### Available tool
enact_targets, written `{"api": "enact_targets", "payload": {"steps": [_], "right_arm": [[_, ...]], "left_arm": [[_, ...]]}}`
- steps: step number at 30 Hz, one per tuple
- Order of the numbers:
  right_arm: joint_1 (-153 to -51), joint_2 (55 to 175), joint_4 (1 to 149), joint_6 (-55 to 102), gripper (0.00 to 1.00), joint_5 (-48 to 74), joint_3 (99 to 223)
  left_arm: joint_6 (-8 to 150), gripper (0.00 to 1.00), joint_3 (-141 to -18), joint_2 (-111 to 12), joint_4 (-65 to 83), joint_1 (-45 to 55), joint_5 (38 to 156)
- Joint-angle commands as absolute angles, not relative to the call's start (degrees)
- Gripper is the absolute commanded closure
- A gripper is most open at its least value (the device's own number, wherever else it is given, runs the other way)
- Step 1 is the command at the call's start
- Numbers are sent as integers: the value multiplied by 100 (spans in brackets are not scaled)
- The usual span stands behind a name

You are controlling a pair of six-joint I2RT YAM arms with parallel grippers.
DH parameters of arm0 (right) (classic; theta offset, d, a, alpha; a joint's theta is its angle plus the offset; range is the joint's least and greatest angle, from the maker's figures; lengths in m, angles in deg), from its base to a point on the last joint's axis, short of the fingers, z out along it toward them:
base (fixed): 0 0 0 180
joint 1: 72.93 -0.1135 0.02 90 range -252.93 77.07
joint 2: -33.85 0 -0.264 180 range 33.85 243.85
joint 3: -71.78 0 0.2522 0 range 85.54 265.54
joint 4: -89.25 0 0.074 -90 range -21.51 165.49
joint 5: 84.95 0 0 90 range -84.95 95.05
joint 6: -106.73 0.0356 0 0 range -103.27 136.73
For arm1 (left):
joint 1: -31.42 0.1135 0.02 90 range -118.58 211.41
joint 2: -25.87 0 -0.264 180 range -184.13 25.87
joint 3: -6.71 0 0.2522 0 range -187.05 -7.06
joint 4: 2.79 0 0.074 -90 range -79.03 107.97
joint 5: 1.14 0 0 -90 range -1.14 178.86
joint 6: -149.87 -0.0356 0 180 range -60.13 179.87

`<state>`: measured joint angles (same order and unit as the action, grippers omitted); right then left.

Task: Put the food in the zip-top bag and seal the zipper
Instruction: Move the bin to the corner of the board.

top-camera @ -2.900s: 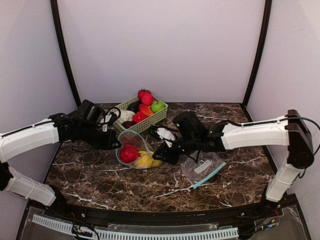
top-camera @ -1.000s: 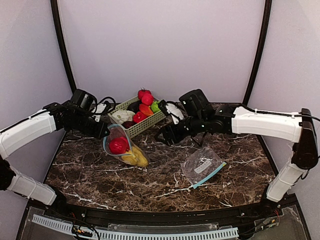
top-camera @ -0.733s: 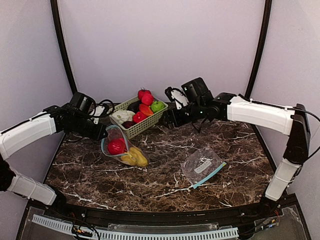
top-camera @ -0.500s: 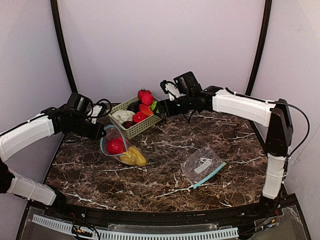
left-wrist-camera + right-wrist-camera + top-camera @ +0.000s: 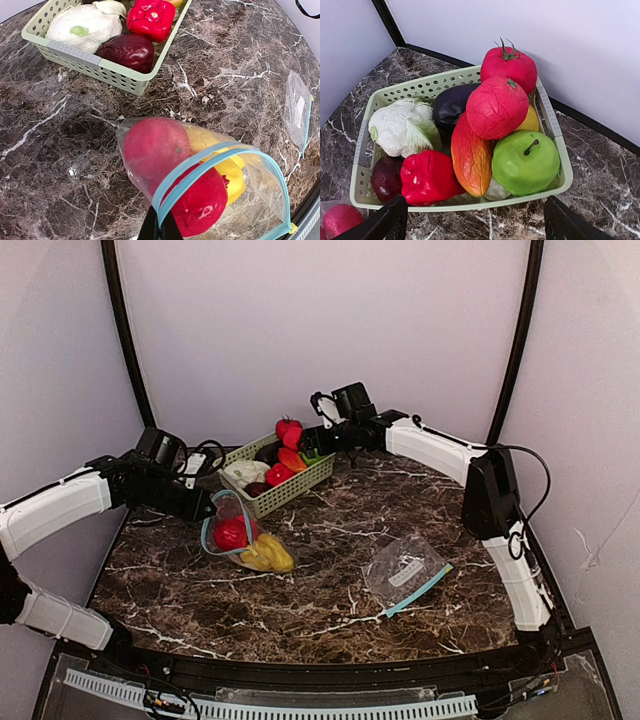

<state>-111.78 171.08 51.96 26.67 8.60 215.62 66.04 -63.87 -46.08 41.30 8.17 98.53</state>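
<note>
From where I stand, the white-shelled left arm (image 5: 55, 515) folds out past the left side, and its forearm runs back in, rightward and low, to a black wrist (image 5: 150, 478). The left gripper (image 5: 207, 508) at its end points right and a little downward, its two dark fingers (image 5: 159, 229) pressed flat together on the blue rim of the clear plastic zip-top bag (image 5: 260, 180). The white right arm (image 5: 430, 445) climbs steeply from its base at the near right, bends at a black elbow (image 5: 485, 490) and stretches far toward the rear left. The right gripper (image 5: 308, 443) tips downward there, jaws spread wide, its black fingers (image 5: 390, 222) standing well apart.
</note>
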Motion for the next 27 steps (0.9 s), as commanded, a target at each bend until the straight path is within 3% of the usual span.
{"api": "enact_targets", "payload": {"steps": [1,12,18,27], "right_arm": [[-11110,17466,5768,2379,7,1101,21983],[-11081,17974,6919,2393,4,1348,22025],[-11097,17802,6885,2667,9,1627,21601],[-11019,17027,6668,3260,17,1024,20474]], "left_arm": [[6666,99,-6351,-4691,4103,852,10087],[6719,99,-6356,-4764,4109,865,10161],[6729,99,-6336,-4672,4102,911,10082],[6762,99,-6311,-4691,4091,941,10141]]}}
